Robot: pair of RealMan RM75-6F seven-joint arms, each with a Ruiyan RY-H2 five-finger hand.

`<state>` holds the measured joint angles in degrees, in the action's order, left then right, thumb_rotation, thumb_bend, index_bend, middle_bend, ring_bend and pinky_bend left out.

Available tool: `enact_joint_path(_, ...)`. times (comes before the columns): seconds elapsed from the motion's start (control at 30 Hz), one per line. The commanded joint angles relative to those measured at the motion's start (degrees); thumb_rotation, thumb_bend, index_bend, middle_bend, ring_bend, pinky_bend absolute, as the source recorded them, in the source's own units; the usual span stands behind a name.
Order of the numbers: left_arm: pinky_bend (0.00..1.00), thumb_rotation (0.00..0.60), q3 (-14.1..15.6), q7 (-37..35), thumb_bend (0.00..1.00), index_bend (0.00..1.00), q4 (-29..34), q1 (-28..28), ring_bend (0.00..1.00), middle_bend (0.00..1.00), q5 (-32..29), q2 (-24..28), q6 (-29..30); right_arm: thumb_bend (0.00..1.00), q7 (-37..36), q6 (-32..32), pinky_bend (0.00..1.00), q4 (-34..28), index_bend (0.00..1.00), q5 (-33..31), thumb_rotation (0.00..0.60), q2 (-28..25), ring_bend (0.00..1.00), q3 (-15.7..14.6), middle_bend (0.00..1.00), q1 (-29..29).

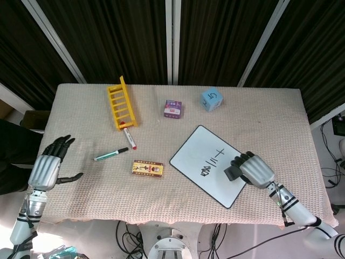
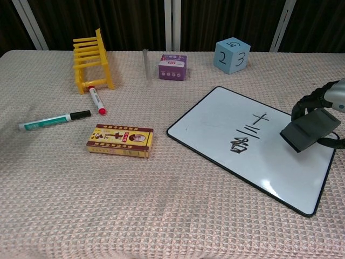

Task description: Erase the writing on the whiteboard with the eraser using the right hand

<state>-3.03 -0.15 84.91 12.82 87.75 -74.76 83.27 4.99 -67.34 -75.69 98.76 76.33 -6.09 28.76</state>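
1. Right hand grips the eraser, fingers wrapped over its top; dark block sticks out toward the writing. In chest view only the fingers and a bit of the hand show at the right edge of frame.
2. Eraser is over the whiteboard, near the board's right end, just beside the writing. Cannot tell if it touches the board surface or sits a bit above it.
3. Writing is black marks, mid-board, all strokes intact and not covered by the eraser.
4. Whiteboard lies flat and angled on the table, right of centre, its lower corner near the front edge.
5. Left hand is at the table's left edge, well apart from the board: fingers spread, thumb out, holding nothing, touching no object.
6. Other stuff, all left of or behind the board, none on it:
   - yellow-red box near table centre, just left of the board's left corner.
   - green marker left of the box, black cap end toward centre.
   - red marker touching the foot of the yellow ladder.
   - purple box toward the back edge, mid-table; a thin clear stick stands upright just left of it.
   - blue cube w/ numbers, back edge, right of the purple box.
7. Nothing lies btw the eraser and the writing.
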Motion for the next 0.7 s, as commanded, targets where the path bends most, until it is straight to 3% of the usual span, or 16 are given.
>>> enact_joint_path(0.03,0.21,0.478,0.0,-0.1,0.0,0.11,-0.1,-0.1,0.09,0.07,0.0,0.0,0.1,0.36,2.8,0.2,0.78,-2.2,0.92,2.1,0.6,0.1,0.64,-1.4,0.74,-0.2)
enact_joint_path(0.33,0.21,0.477,0.1,-0.8,0.0,0.11,-0.7,-0.2,0.09,0.07,0.0,-0.2,-0.2,0.4,10.8,2.9,0.79,-5.5,0.93,2.0,0.6,2.5,0.65,-0.2,0.75,0.5)
enact_joint_path(0.7,0.21,0.478,0.1,-2.3,0.0,0.11,-1.6,-0.7,0.09,0.07,-0.1,0.2,0.3,0.41,18.2,8.5,0.79,-7.6,0.93,-2.5,0.6,5.9,0.65,2.8,0.75,2.3)
